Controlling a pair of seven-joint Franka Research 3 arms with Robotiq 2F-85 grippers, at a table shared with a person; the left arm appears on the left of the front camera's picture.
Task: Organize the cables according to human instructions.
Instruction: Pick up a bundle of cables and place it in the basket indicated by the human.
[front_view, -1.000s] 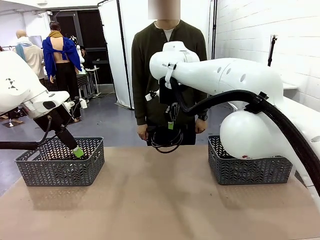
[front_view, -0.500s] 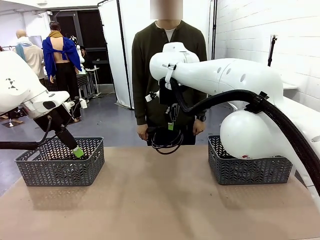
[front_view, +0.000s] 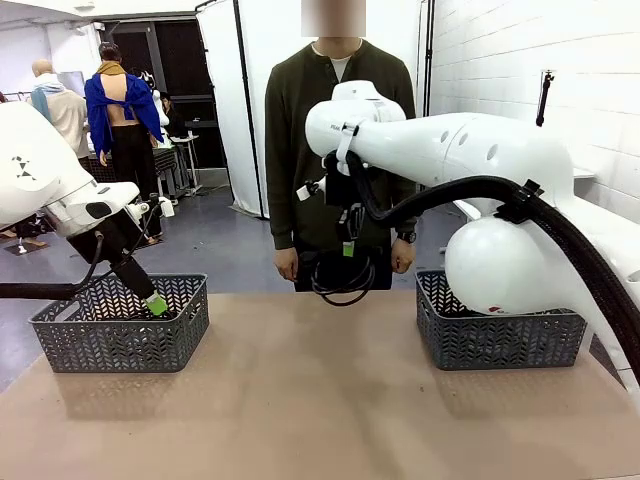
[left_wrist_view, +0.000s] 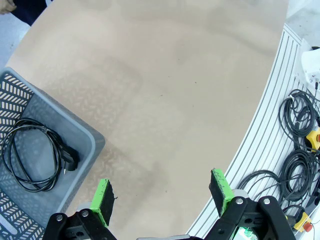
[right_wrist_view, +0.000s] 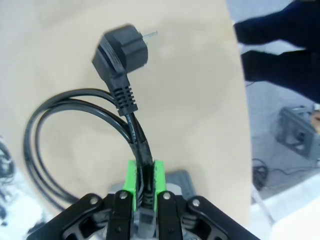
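Right gripper (right_wrist_view: 145, 180) clamping coiled cable (right_wrist_view: 75, 130) — loops cut off, blurred

Even bright indoor light, soft shadows beside the baskets (front_view: 120, 325) on the desk (front_view: 320, 400), wrist views bowed at edges, plug (right_wrist_view: 120, 50) slightly blurred

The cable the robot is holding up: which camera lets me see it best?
The right wrist view: the held cable sits close up, its black plug and looped cord clear, pinched between the shut right gripper. The front view shows it small, hanging from that gripper in front of the person. The left wrist view shows another cable, lying in a grey basket.
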